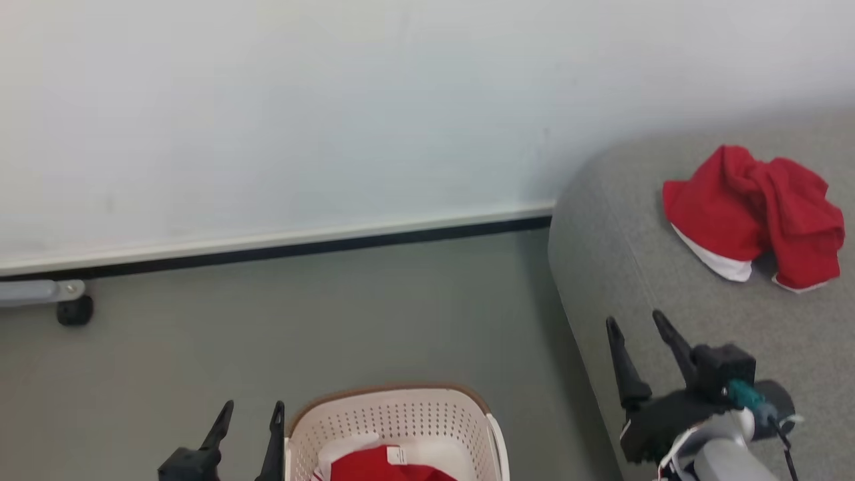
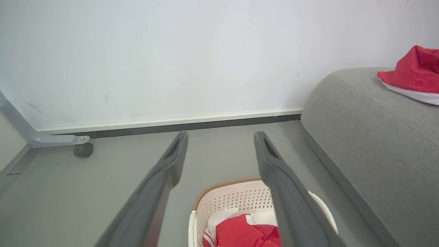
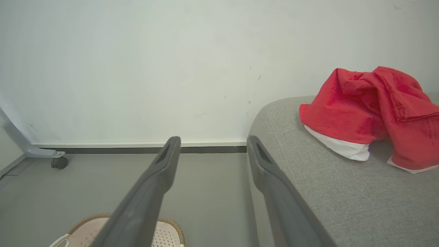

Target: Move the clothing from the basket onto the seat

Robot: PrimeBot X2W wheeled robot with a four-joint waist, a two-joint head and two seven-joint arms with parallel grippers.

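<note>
L gripper (image 1: 252, 407) by the basket (image 1: 401, 411) & R gripper (image 1: 634, 322) over the seat (image 1: 614, 267) both hung empty, fingers spread, w/ one red garment (image 1: 755, 214) near the seat's wall-side edge, a second garment (image 1: 381, 467) in the basket.

Basket (image 1: 401, 417) left of seat (image 1: 614, 254)

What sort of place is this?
Likely an indoor test room staged as a living space: bare white wall, grey upholstered seat, laundry basket on plain floor, castered metal leg.
</note>
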